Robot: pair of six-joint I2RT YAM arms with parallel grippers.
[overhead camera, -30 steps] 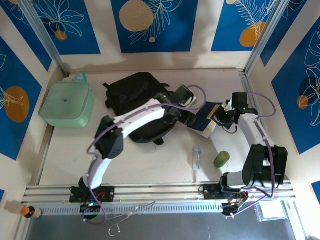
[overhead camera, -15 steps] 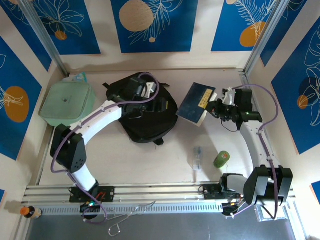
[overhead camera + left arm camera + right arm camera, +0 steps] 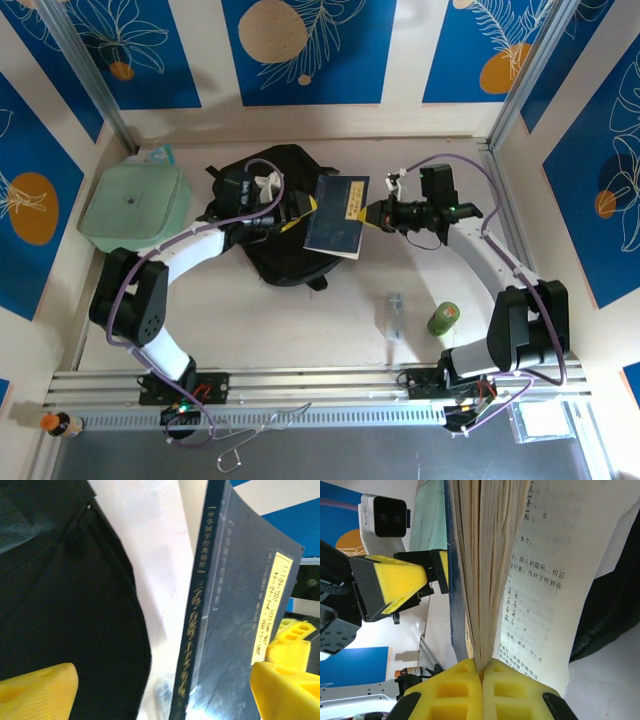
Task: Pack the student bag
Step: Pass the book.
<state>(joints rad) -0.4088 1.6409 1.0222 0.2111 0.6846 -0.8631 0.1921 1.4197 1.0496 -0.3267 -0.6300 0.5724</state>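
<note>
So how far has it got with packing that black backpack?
Early, it seems. Nothing looks packed: the student bag lies on the table, its inside hidden. In hand: the right gripper is shut on the dark blue book, holding it above the bag's edge, the left gripper open beside it. Left: getting the book in, and probably the green roll and clear tube lying on the table.

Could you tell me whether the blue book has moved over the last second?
Yes: the blue book has shifted left, now overlapping the student bag.
</note>
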